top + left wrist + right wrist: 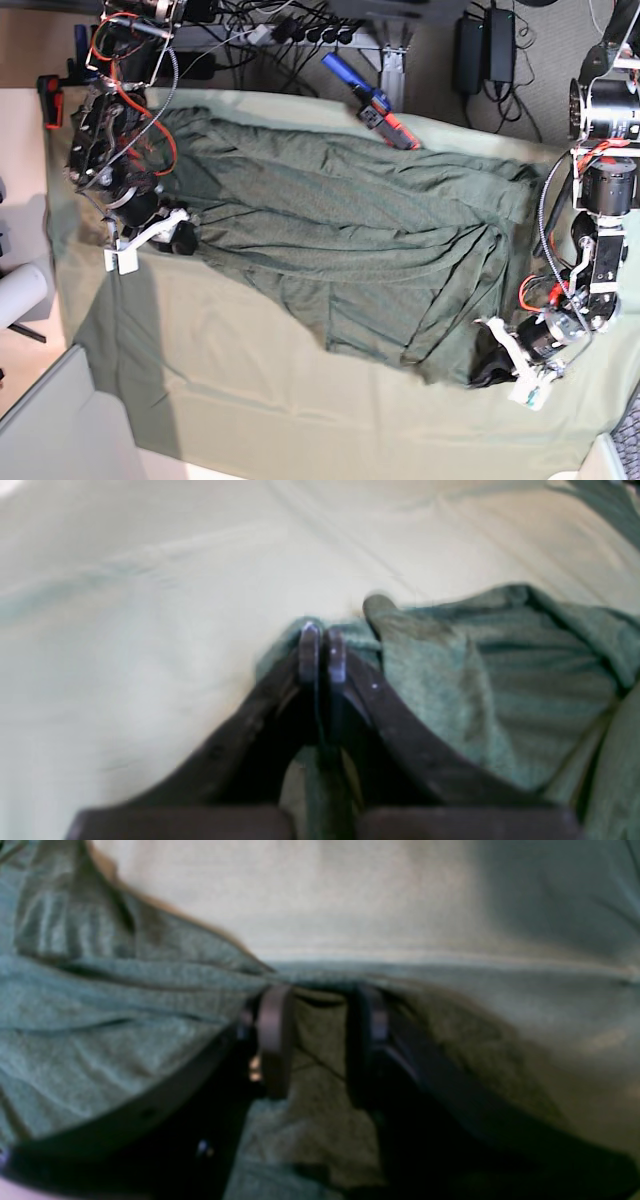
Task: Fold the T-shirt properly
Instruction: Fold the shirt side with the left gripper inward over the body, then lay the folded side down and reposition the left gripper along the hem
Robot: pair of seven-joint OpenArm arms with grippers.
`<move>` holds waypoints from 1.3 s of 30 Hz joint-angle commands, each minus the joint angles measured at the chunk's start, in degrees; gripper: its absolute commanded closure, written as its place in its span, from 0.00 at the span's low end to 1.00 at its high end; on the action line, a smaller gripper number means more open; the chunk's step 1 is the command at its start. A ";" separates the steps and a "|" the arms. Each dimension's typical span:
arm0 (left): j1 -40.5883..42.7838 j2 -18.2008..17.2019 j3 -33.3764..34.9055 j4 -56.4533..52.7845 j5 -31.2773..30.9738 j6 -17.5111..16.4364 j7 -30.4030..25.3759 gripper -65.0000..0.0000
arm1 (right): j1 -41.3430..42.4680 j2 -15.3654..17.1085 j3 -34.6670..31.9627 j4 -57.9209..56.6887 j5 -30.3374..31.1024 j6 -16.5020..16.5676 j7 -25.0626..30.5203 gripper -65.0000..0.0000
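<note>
Left wrist cam: the left gripper (322,647) is pinching a bunched edge of the T-shirt (480,690), fingers basically clamped together.

Right wrist cam: the right gripper (320,1040) is sitting with jaws apart, shirt fabric lying between them.

Base cam: shirt's lying spread over the table cloth (250,390).

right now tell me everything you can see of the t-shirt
The T-shirt is a dark heathered grey-green knit, thin and wrinkled, spread wide on the pale tablecloth. Folds bunch at both ends. The left gripper is shut on an edge; the right gripper straddles fabric at the other end, jaws apart.
</note>
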 commanded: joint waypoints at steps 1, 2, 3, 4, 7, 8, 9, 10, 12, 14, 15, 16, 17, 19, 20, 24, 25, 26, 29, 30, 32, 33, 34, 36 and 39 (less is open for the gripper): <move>-0.74 -1.03 -0.17 3.41 -1.07 -0.49 -1.64 1.00 | 0.11 0.59 0.11 -0.20 -1.79 -0.46 -3.32 0.68; 0.52 -1.46 -0.17 5.70 -1.09 -0.49 -1.64 1.00 | 0.11 0.59 0.11 -0.20 -1.77 -0.46 -3.32 0.68; 1.92 -1.81 -0.20 8.04 -1.07 -0.49 -1.62 1.00 | 0.11 0.59 0.09 -0.20 -1.77 -0.46 -3.32 0.68; 3.32 -2.23 -0.20 10.29 -1.09 -0.49 -1.62 1.00 | 0.11 0.59 0.11 -0.20 -1.77 -0.46 -3.32 0.68; 7.67 -3.13 -0.20 16.83 -1.16 -0.49 -1.64 1.00 | 0.11 0.59 0.11 -0.20 -1.77 -0.46 -3.32 0.68; 8.98 -3.34 -0.20 18.82 -1.27 -0.49 -1.62 1.00 | 0.11 0.59 0.09 -0.20 -1.77 -0.46 -3.30 0.68; 10.27 -3.41 -0.20 20.76 -1.27 -0.49 -1.62 1.00 | 0.11 0.59 0.11 -0.20 -1.77 -0.46 -3.30 0.68; 11.52 -3.63 -0.20 22.62 -1.29 -0.49 -1.62 1.00 | 0.11 0.59 0.09 -0.20 -1.75 -0.46 -3.30 0.68; 13.88 -3.93 -0.20 26.05 -1.27 -0.49 -1.62 1.00 | 0.11 0.59 0.11 -0.20 -1.77 -0.46 -3.32 0.68; 16.11 -3.98 -0.20 28.89 -1.25 -0.49 -1.55 1.00 | 0.11 0.61 0.11 -0.20 -1.79 -0.46 -3.32 0.68; 17.11 -3.98 -0.20 30.08 -1.27 -0.49 -1.22 1.00 | 0.11 0.61 0.11 -0.20 -1.81 -0.48 -3.32 0.68; 18.10 -3.96 -0.20 31.10 -1.27 -0.49 -1.16 1.00 | 0.11 0.59 0.11 -0.20 -1.79 -0.46 -3.32 0.68; 18.99 -3.96 -0.20 31.89 -1.27 -0.49 -1.14 1.00 | 0.11 0.59 0.09 -0.20 -1.79 -0.46 -3.32 0.68; 20.39 -3.96 -0.20 32.37 -1.27 -0.49 -1.14 1.00 | 0.11 0.59 0.09 -0.20 -1.75 -0.48 -3.30 0.68; 20.92 -3.96 -0.20 32.35 -1.27 -0.49 -0.87 1.00 | 0.11 0.59 0.11 -0.20 -1.75 -0.48 -3.30 0.68; 21.81 -3.98 -0.20 32.35 -1.36 -0.49 1.38 0.79 | 0.13 0.61 0.11 -0.17 -1.07 -0.59 -3.28 0.68; 21.79 -3.98 -0.20 32.35 -1.73 -0.49 2.23 0.65 | 0.13 0.61 0.11 -0.15 -0.26 -0.59 -3.28 0.68; 21.77 -4.07 -0.20 32.35 -2.36 -0.49 2.49 0.54 | 0.13 0.61 0.11 -0.17 0.57 -0.59 -3.30 0.68; 21.38 -4.28 -0.35 32.35 -4.37 -0.49 2.47 0.45 | 0.13 0.59 0.11 -0.17 1.73 -0.57 -3.30 0.68; 20.81 -4.28 -0.35 32.35 -4.26 -0.49 2.49 0.45 | 0.13 0.61 0.11 -0.17 1.68 -0.59 -3.30 0.68; 19.41 -4.26 -0.35 32.35 -4.35 -0.49 3.17 0.45 | 0.13 0.61 0.11 -0.17 1.40 -0.57 -3.32 0.68; 18.45 -4.24 -0.35 32.35 -4.33 -0.49 4.00 0.45 | 0.11 0.61 0.11 -0.15 1.03 -0.57 -3.32 0.68; 17.49 -4.24 -0.35 32.26 -4.33 -0.49 5.22 0.45 | 0.11 0.61 0.11 -0.17 0.92 -0.59 -3.34 0.68; 15.61 -4.24 -0.35 31.43 -4.37 0.15 7.43 0.45 | 0.11 0.61 0.11 -0.15 0.55 -0.57 -3.32 0.68; 12.70 -4.22 -0.28 25.79 -4.74 0.74 7.32 0.45 | 0.13 0.61 0.11 -0.17 0.61 -0.59 -3.30 0.68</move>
